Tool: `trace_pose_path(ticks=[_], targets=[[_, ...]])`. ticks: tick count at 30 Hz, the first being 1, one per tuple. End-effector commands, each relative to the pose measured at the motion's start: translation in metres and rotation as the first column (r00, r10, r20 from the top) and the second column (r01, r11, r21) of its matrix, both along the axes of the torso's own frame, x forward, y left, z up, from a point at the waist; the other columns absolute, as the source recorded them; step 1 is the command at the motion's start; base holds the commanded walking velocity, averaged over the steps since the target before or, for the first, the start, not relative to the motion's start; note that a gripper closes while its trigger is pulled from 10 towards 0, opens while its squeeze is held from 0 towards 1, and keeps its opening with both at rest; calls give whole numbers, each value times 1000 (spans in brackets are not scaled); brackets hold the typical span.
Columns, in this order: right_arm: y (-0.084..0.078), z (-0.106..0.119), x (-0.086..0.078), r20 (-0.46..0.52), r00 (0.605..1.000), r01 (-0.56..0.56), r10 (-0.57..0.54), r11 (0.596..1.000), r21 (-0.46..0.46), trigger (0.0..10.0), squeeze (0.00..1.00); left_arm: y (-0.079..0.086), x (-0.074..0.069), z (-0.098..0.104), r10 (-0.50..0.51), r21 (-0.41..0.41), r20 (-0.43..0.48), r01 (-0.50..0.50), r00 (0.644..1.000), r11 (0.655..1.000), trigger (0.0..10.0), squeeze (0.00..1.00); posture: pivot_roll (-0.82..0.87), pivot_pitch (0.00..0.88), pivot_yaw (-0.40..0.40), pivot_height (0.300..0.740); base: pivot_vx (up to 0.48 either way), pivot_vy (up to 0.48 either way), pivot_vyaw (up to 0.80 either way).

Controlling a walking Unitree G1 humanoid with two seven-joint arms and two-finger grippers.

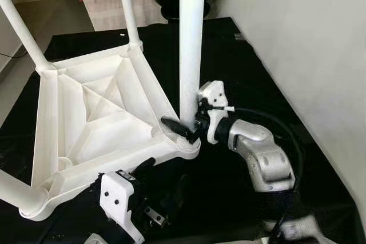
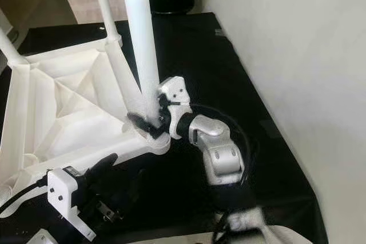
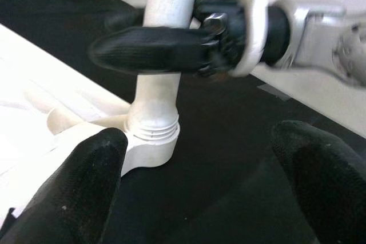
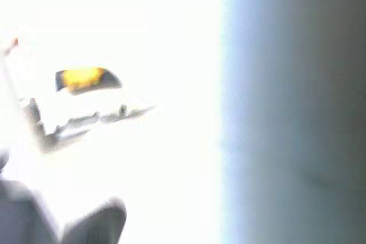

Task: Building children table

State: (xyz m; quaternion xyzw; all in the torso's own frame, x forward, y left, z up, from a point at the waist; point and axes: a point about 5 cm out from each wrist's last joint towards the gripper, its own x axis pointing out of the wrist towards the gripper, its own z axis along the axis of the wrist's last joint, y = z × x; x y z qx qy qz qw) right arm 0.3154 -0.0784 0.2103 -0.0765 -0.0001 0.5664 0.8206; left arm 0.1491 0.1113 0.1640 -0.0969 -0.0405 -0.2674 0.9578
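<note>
A white plastic children's table (image 1: 91, 112) lies upside down on a black mat (image 1: 240, 61), its legs pointing up, as a two-armed robot works at the near right corner. The right gripper (image 1: 182, 127) is clamped around the base of the near right leg (image 1: 191, 44), one black finger passing in front of the tube and the other behind it, just above the round corner socket (image 1: 189, 148). The leg's long axis runs straight up from that socket, close to vertical, and the gripper reaches it sideways from the right, at a right angle to the tube.

In the left wrist view, threaded rings show at the foot of the leg where it meets the socket, so it appears not fully seated; turning or pressing it home looks to be the step in hand.

The left gripper (image 1: 142, 171) hovers at the near edge of the tabletop, fingers spread apart and holding nothing, pointing toward the same corner from the near side. It is close to the socket but touches nothing. Three other legs already stand in the two far corners and the near left corner. The right arm is the one on the leg.
</note>
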Motion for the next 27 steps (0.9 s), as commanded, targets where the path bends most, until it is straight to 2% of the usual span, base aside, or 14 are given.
trace_pose_path(ticks=[1, 4, 8, 9, 10, 15, 19, 21, 23, 24, 25, 26, 27], targets=[[12, -1, -5, -2, 992, -123, 123, 992, -10, 10000, 0, 0, -1, -2, 2, 2, -19, -2, 1000, 1000, 10000, 0, 39, 149, 5, 740, 0, 0, 0], [9, 1, 2, -16, 963, -269, 269, 962, -42, 10000, 0, -1, -1, -2, 1, -1, -20, -1, 1000, 1000, 10000, 0, 50, 148, 8, 740, 0, 0, 0], [9, 4, 7, -33, 948, -317, 316, 948, -35, 10000, 0, -2, -2, -2, 1, -1, -20, -1, 1000, 1000, 10000, 0, 55, 150, 8, 740, 0, 0, 0], [9, 6, 11, -41, 940, -340, 339, 940, -22, 2471, 0, -2, -2, -2, 1, 0, -21, -1, 1000, 1000, 10000, 0, 56, 150, 8, 740, 0, 0, 0], [8, 8, 13, -52, 931, -363, 362, 932, -10, 0, 0, -2, -2, -2, 1, 0, -21, -1, 1000, 1000, 10000, 0, 57, 152, 8, 740, 0, 0, 0], [4, 10, 17, -53, 906, -422, 421, 907, -12, 0, 0, -2, -3, -2, 2, 1, -23, -2, 1000, 1000, 10000, 0, 57, 156, 6, 740, 0, 0, 0], [0, 12, 22, -40, 905, -423, 422, 906, -6, 0, 0, -2, -3, -2, 3, 1, -23, -3, 1000, 1000, 10000, 0, 55, 158, 7, 740, 0, 0, 0], [-3, 11, 24, -32, 919, -393, 393, 920, -4, 0, 0, -2, -3, -2, 4, 0, -23, -4, 1000, 1000, 10000, 0, 52, 162, 3, 740, 0, 0, 0], [-10, 3, 26, -27, 968, -251, 250, 968, -21, 0, 0, -2, -3, -2, 4, -1, -23, -4, 1000, 1000, 10000, 0, 42, 162, -1, 740, 0, 0, 0], [-10, 3, 26, -27, 968, -251, 250, 968, -21, 0, 0, -2, -3, -2, 4, -1, -23, -4, 1000, 1000, 10000, 0, 42, 162, -1, 740, 0, 0, 0], [-14, -3, 26, -27, 992, -122, 122, 992, -9, 0, 0, -2, -3, -2, 4, -2, -22, -4, 1000, 1000, 10000, 0, 37, 162, -9, 740, 0, 0, 0], [-14, -9, 23, -5, 998, 62, -62, 998, 12, 0, 0, -2, -3, -2, 4, -2, -21, -4, 1000, 1000, 10000, 0, 37, 164, -15, 740, 0, 0, 0], [-16, -13, 22, 11, 949, 314, -315, 948, 50, 0, 0, -2, -2, -2, 5, -2, -21, -5, 1000, 1000, 10000, 0, 35, 165, -14, 740, 0, 0, 0]])
